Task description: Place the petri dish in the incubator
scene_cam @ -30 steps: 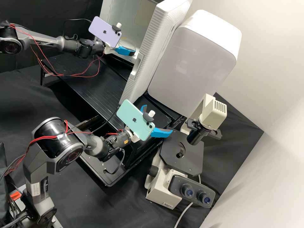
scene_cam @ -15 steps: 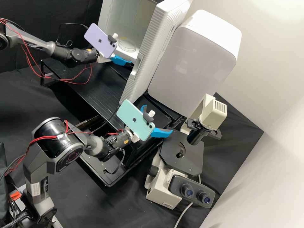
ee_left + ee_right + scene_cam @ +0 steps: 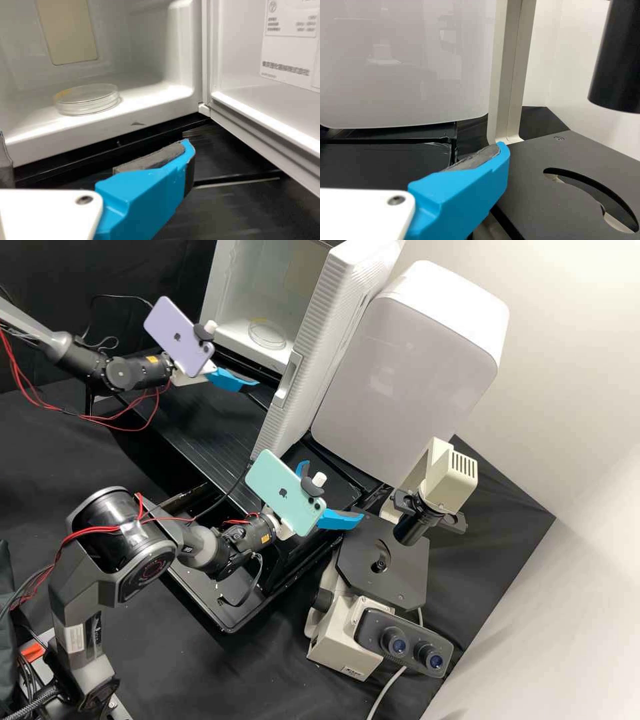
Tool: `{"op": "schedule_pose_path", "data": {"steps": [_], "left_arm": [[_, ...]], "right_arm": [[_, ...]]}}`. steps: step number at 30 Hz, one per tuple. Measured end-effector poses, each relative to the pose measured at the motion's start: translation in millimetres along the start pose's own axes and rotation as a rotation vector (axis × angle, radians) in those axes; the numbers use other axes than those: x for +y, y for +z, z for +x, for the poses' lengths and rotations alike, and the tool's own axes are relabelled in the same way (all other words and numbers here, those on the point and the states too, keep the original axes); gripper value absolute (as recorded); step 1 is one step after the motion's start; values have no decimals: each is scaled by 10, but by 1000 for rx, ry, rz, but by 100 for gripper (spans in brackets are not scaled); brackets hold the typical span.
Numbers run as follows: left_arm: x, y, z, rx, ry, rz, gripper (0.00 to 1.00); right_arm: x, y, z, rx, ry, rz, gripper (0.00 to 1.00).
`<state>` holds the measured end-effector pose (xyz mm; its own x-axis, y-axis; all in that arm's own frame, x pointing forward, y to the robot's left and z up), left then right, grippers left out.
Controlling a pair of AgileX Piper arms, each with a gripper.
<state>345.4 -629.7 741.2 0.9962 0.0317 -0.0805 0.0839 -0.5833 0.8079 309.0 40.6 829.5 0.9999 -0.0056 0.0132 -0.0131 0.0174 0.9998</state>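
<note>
A clear petri dish (image 3: pixel 267 333) (image 3: pixel 87 98) lies flat on the floor of the open white incubator (image 3: pixel 243 287) (image 3: pixel 135 112), well inside the chamber. My left gripper (image 3: pixel 233 380) (image 3: pixel 92 145) hangs open and empty just outside the incubator's front lip, over the black shelf, a short way from the dish. The incubator door (image 3: pixel 320 340) stands swung open beside it. My right gripper (image 3: pixel 331 492) is open and empty at the edge of the microscope stage (image 3: pixel 560 200), its blue finger (image 3: pixel 470 180) holding nothing.
A black slatted shelf (image 3: pixel 200 420) runs in front of the incubator. A large white housing (image 3: pixel 407 367) stands beside the door. The microscope (image 3: pixel 373 633) with its black stage (image 3: pixel 383 560) sits at the front right. Red cables trail from both arms.
My left gripper has drawn back out of the incubator mouth to the left, uncovering the petri dish resting inside. The right arm has not moved.
</note>
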Motion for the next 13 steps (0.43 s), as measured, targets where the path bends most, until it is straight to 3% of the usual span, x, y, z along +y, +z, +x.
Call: {"op": "schedule_pose_path", "data": {"steps": [5,13], "left_arm": [[-42,-14,-292,-48,48,15,100],[-174,-145,-752,-239,139,-20,100]], "right_arm": [[0,0,0,0,0,0,100],[0,0,0,0,0,0,100]]}}
